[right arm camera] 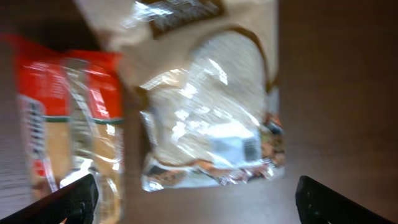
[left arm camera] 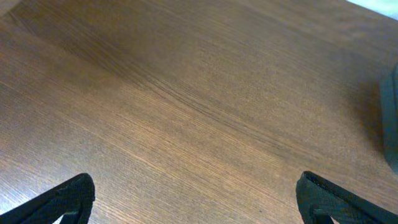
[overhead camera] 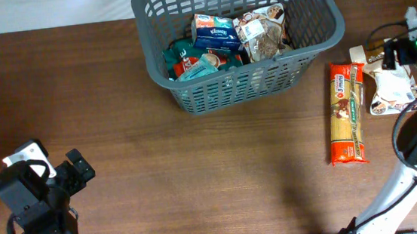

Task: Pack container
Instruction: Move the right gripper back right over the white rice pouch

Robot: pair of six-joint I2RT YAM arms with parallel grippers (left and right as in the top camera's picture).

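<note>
Hanging over the right side of the desk (overhead camera: 160, 174), at about 3 o'clock in the overhead view, the right pincer (right arm camera: 199, 202) has its jaws spread wide and grips nothing. Only its two dark fingertips (right arm camera: 74, 199) show, at the bottom corners of the wrist view. Between and beyond them lies a clear pouch (right arm camera: 211, 124) of pale grains, flat on the wood. The fingers look clear of it, though the blurred picture leaves that uncertain. At the pouch's 9 o'clock, just beside it, lies a long spaghetti packet (right arm camera: 68, 124) with red ends.

The left pincer (left arm camera: 199, 205) sits at about 8 o'clock on the desk, well apart from everything else. It is equally wide open and empty, with bare wood grain between its tips.

The container (overhead camera: 243, 83) stands upright at 12 o'clock, near the far edge. It is a dark grey slotted basket. Inside it are a blue tissue pack (overhead camera: 215, 31), a brown-and-white bag (overhead camera: 262, 33) and some teal and red packets (overhead camera: 192, 61), piled toward the middle. The spaghetti packet and the pouch lie outside it, at its 4 o'clock.

The desk is dark brown wood. A pale strip (overhead camera: 48, 10) runs beyond its far edge.
</note>
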